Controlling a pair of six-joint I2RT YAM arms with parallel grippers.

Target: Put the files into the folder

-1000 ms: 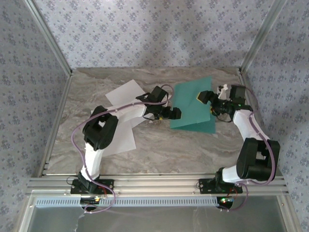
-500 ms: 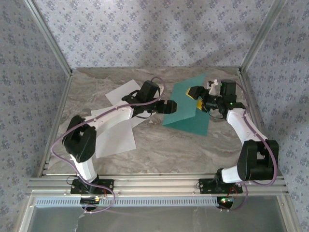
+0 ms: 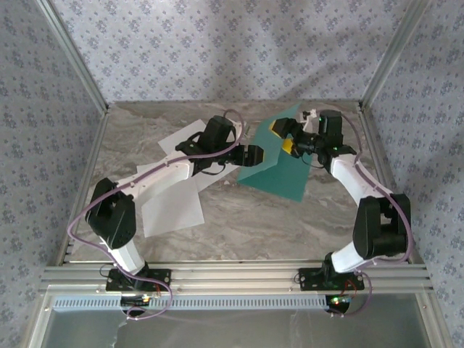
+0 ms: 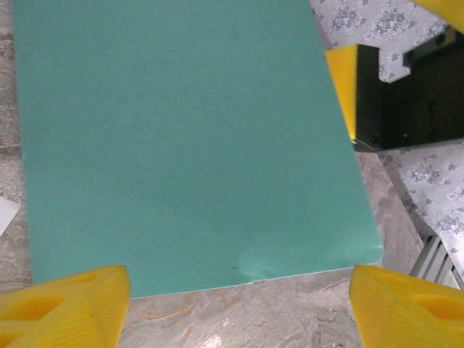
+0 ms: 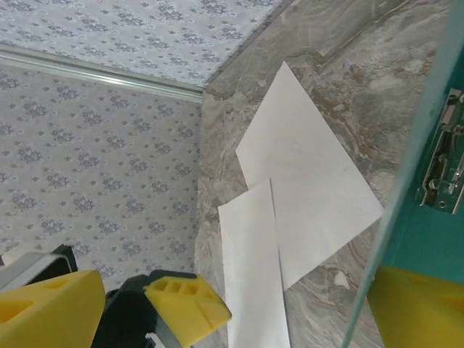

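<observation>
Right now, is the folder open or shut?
Partly open: one cover of the folder stands raised above the other, and the right wrist view sees the metal clip inside.

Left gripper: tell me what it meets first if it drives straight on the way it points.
Most likely the folder: its teal cover spreads right ahead of the left gripper, whose fingers stand open. How near the cover stands is hard to judge.
</observation>
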